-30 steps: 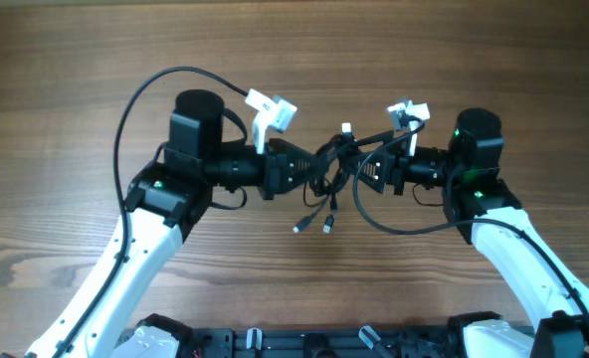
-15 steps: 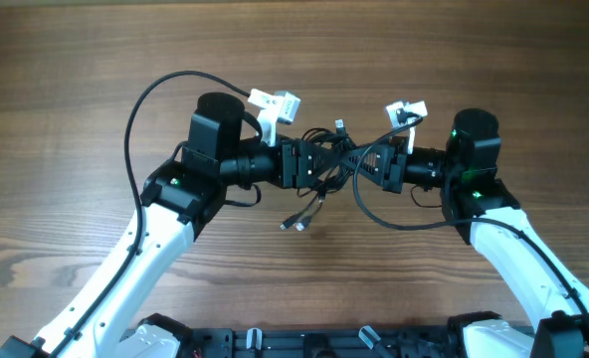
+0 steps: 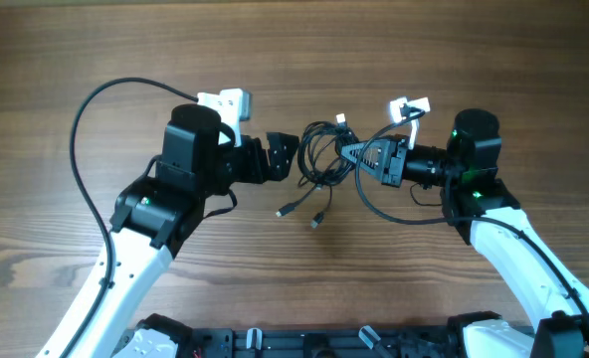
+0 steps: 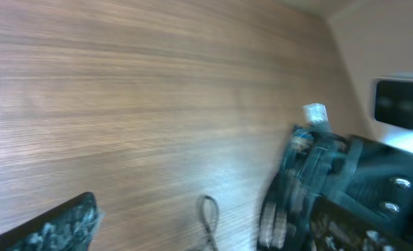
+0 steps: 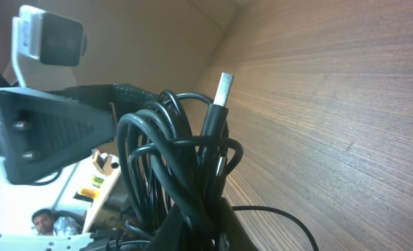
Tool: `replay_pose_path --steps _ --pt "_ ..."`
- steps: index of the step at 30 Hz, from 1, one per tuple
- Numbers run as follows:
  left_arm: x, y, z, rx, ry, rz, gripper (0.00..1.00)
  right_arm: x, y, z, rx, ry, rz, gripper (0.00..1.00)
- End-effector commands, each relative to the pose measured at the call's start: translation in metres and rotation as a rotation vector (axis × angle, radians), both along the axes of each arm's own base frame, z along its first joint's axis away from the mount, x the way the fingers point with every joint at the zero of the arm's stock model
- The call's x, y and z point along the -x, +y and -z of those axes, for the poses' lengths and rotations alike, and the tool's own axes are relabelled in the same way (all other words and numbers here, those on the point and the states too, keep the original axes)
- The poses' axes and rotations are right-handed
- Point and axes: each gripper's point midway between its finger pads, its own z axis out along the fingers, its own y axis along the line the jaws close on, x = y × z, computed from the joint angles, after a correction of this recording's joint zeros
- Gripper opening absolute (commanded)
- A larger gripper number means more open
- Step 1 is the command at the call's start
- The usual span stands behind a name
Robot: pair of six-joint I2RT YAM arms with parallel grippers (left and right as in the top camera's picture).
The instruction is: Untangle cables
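the right gripper (image 3: 350, 152) is pinched shut on the cables (image 3: 321, 159), a bundle of thin black cords gathered at its fingertips near the middle of the table. in the right wrist view the bundle fills the foreground, its loops crossing over one another right at the jaws. it hangs above the wood. the left gripper (image 3: 285, 159) stands just beside the bundle on the opposite side, its jaws spread wide with nothing between them, and it does not touch the cords. two loose ends (image 3: 287, 209) trail out of the bundle toward the robot's base and hang above the wood, each tipped with a small plug. a silver plug (image 5: 222, 89) sticks up from the top of the bundle.

the table (image 3: 96, 40) is brown wood with the grain running side to side. past its edge, the left wrist view shows a pale surface (image 4: 377, 28). low in the corner of the right wrist view a person (image 5: 42, 222) appears, small and far off.
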Motion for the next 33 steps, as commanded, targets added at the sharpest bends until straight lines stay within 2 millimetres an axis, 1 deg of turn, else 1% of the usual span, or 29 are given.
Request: replay_pose_path --steps 1,2,4,6,9,10,11,12,13,14,16,17,18,19,20,22,24,25,28,31,33 --pt "0.013 -0.025 0.009 -0.049 -0.057 0.254 0.98 -0.003 0.0 -0.005 -0.01 0.014 0.021 0.05" --pt "0.024 -0.04 0.013 -0.017 -0.062 0.39 0.92 -0.003 -0.001 -0.005 -0.008 0.015 0.026 0.05" --pt "0.03 -0.051 0.022 0.014 -0.04 0.485 0.91 -0.004 -0.001 -0.005 -0.007 0.016 0.029 0.05" --pt "0.026 -0.056 0.025 0.033 -0.04 0.502 0.91 -0.007 -0.003 0.001 0.007 0.041 0.057 0.05" --pt "0.022 -0.06 0.017 0.049 -0.087 0.512 0.89 -0.007 -0.004 0.007 0.019 0.072 0.072 0.05" --pt "0.02 -0.058 0.017 0.044 -0.094 0.51 0.89 -0.008 -0.005 0.009 0.025 0.082 0.082 0.05" --pt "0.016 -0.053 0.017 0.034 -0.103 0.5 0.85 -0.009 -0.007 0.013 0.036 0.097 0.099 0.06" --pt "0.008 -0.043 0.017 0.032 -0.104 0.463 0.84 -0.011 -0.008 0.015 0.043 0.107 0.111 0.05" --pt "-0.001 -0.028 0.016 0.039 -0.101 0.419 0.8 -0.011 -0.008 0.015 0.043 0.107 0.112 0.06" --pt "-0.004 -0.021 0.012 0.072 -0.1 0.415 0.8 -0.011 -0.008 0.016 0.043 0.108 0.112 0.05" --pt "0.001 -0.014 -0.004 0.189 -0.111 0.468 0.82 -0.011 -0.008 0.016 0.043 0.107 0.112 0.05" --pt "0.005 -0.012 -0.016 0.26 -0.129 0.512 0.86 -0.011 -0.008 0.016 0.043 0.107 0.112 0.06" --pt "0.009 -0.011 -0.024 0.301 -0.144 0.546 0.92 -0.011 -0.008 0.016 0.043 0.107 0.112 0.06" --pt "0.01 -0.012 -0.025 0.31 -0.148 0.554 0.96 -0.011 -0.008 0.015 0.042 0.108 0.111 0.06" --pt "0.012 -0.015 -0.024 0.299 -0.161 0.577 0.99 -0.011 -0.008 0.015 0.036 0.127 0.116 0.05" --pt "0.015 -0.025 -0.019 0.281 -0.168 0.61 1.0 -0.01 -0.007 0.015 0.025 0.15 0.116 0.04" --pt "0.009 -0.031 -0.004 0.239 -0.139 0.591 0.95 -0.008 -0.006 0.014 0.022 0.149 0.105 0.04" --pt "0.006 -0.035 0.007 0.218 -0.114 0.583 0.95 -0.006 -0.004 0.013 0.018 0.144 0.091 0.04" --pt "0.0 -0.044 0.022 0.223 -0.092 0.6 0.95 0.001 0.006 0.011 0.013 0.132 0.045 0.04" --pt "-0.002 -0.052 0.024 0.225 -0.106 0.62 0.94 0.013 0.022 0.011 0.042 0.049 -0.025 0.04" --pt "0.0 -0.054 0.022 0.233 -0.112 0.632 0.93 0.015 0.031 0.013 0.062 0.03 -0.031 0.05"
